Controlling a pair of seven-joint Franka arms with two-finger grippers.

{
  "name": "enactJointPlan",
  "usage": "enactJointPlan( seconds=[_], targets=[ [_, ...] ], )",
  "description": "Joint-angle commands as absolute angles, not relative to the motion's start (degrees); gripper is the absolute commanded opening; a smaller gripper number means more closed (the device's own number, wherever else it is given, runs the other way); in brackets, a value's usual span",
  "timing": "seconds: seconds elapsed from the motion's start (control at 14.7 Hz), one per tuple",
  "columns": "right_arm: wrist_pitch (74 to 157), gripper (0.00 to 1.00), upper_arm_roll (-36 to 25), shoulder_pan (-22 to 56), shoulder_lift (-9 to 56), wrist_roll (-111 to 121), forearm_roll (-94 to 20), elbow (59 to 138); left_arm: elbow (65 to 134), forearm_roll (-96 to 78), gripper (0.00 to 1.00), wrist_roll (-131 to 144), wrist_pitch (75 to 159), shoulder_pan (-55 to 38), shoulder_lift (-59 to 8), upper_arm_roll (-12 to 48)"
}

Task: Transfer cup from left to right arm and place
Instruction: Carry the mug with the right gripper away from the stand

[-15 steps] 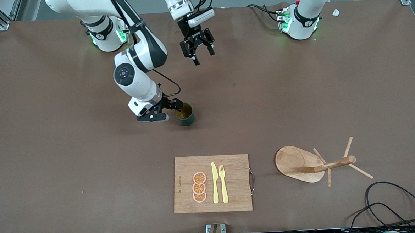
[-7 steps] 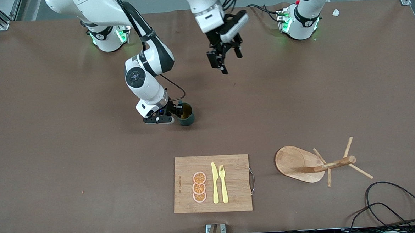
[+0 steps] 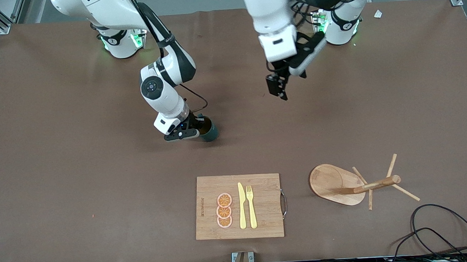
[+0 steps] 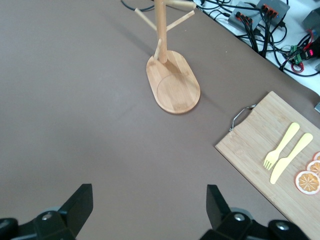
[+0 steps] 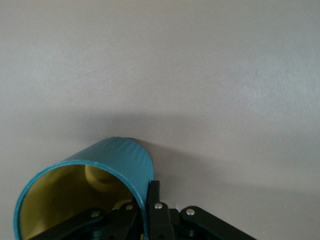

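Observation:
The cup [image 3: 208,132], dark teal with a yellow inside, is at mid-table and leans toward the right arm's wrist. My right gripper [image 3: 196,127] is shut on its wall. In the right wrist view one finger [image 5: 153,192] presses the outside of the cup [image 5: 117,162], and the other is inside the rim. My left gripper [image 3: 277,89] hangs open and empty over bare table, off toward the left arm's end from the cup. Its two fingertips [image 4: 82,197] stand wide apart around nothing.
A wooden cutting board [image 3: 265,203] with a yellow knife, a fork and orange slices lies near the front edge. Beside it, toward the left arm's end, stands a wooden mug tree [image 3: 334,183], also in the left wrist view as mug tree [image 4: 172,85]. Black cables [image 3: 442,228] lie at the corner.
The right gripper has shut on the cup's wall, and the cup has tipped a little. The left arm has swung away from the cup toward its own end, gripper still open.

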State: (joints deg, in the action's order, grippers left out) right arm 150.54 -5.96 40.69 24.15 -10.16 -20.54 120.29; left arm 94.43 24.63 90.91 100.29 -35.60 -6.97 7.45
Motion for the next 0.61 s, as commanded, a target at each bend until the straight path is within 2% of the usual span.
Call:
enactJointPlan(
  seconds=[0.0,0.34,0.54],
  targets=[
    [145.0,0.00,-7.4,38.3,20.6,-1.8,-20.8,120.8,89.1,18.7,1.00,77.9,100.0,-28.3,-7.6,7.8],
    [131.5,0.00,-16.0,32.5,14.3,23.8,-19.3,121.0,83.9,7.1,1.00,58.2,100.0,-17.3,-7.5,7.7],
    [128.7,0.00,-23.1,29.6,13.4,40.8,-13.2,120.9,83.8,4.5,1.00,44.3,97.7,-11.3,-7.2,8.3]
  ],
)
